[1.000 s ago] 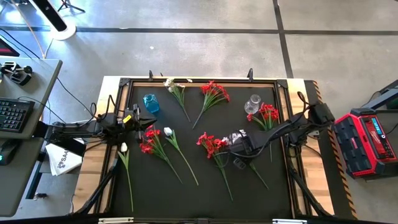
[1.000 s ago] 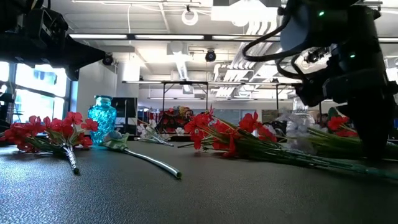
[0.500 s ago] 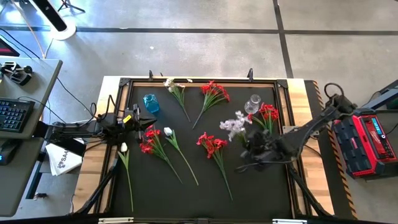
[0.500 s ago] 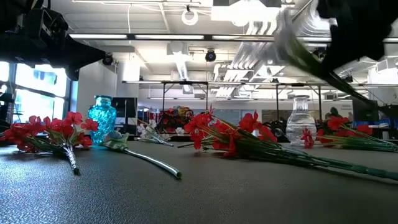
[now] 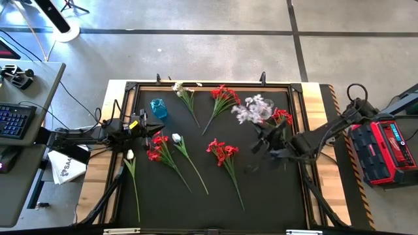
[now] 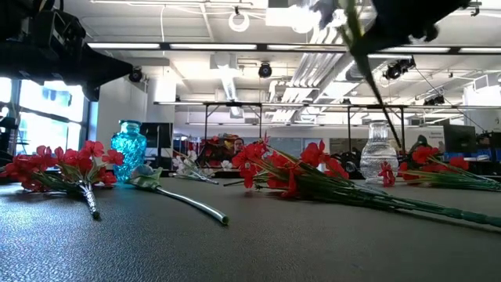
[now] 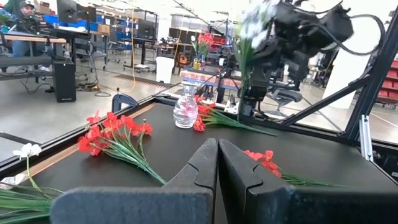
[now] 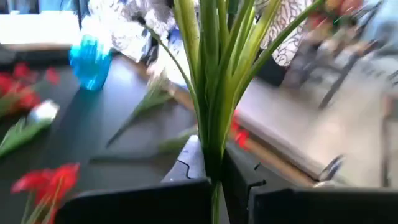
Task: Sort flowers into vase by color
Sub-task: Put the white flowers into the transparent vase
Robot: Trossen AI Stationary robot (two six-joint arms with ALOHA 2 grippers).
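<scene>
My right gripper [image 5: 263,140] hangs over the right half of the black mat, shut on a pale-blossomed flower sprig [image 5: 250,109]. Its blossoms hover beside the clear vase [image 5: 266,112]. A blue vase [image 5: 158,108] stands at the far left. Red sprigs [image 5: 224,98] [image 5: 283,118] [image 5: 222,151] [image 5: 157,147] and white ones [image 5: 185,92] [image 5: 177,139] [image 5: 130,155] lie flat on the mat. My left gripper [image 5: 147,125] waits shut at the mat's left edge, holding nothing. My right gripper pinches the sprig's bunched green stems [image 8: 211,146] between its two fingers, which lie across them. The sprig is lifted clear of the mat and stands steeply. Its blossoms [image 7: 250,25] are above the fingers and its thin stem [image 6: 374,86] runs down below them.
The mat sits in a black frame [image 5: 215,85] on a wooden table top. A red case [image 5: 384,147] stands off the table's right side. A desk with a keyboard [image 5: 14,121] lies to the left. Bare mat lies near the front edge [image 5: 274,202].
My right gripper has risen off the mat with the pale sprig and gone toward the far edge and the clear vase. It has tipped from pointing down to nearly level. The sprig, lying on the mat before, is now lifted clear and swung upright.
</scene>
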